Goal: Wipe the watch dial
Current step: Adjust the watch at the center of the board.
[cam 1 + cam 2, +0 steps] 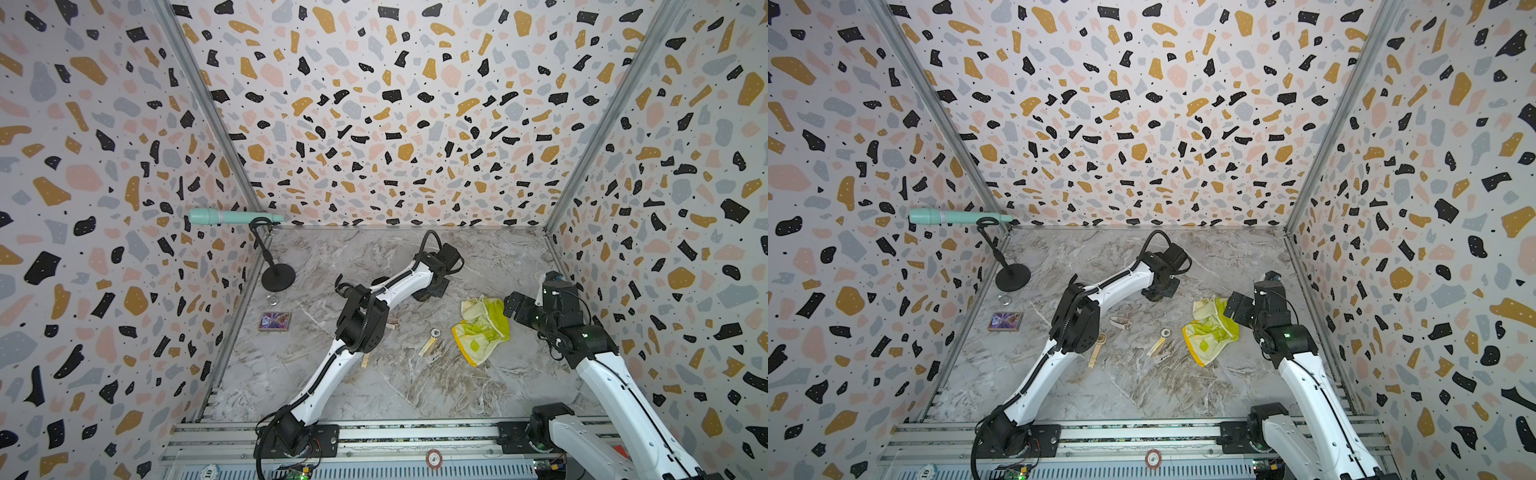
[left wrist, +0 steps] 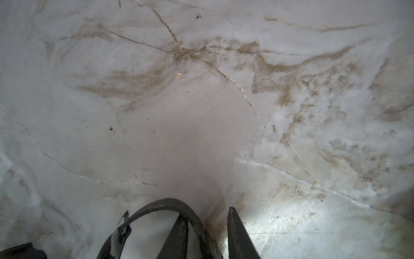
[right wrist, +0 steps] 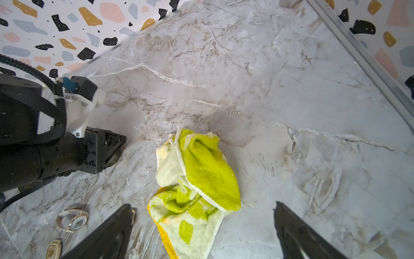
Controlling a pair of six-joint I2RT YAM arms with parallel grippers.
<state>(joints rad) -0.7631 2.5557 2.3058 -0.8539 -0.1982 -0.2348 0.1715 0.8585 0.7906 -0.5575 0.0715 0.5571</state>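
Right wrist: cloth (image 3: 201,175) apart from rail (image 3: 369,62)

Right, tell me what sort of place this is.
Probably a robot test booth: terrazzo-patterned wall panels enclose a marble-look tabletop, a left arm and right arm stand on an aluminium rail, and a wristwatch and yellow towel lie staged.

The left hand (image 1: 426,294), ten o'clock from the crumpled yellow-green terry cloth (image 1: 484,328), covers the dark-strapped watch (image 2: 167,204); its dial is hidden.
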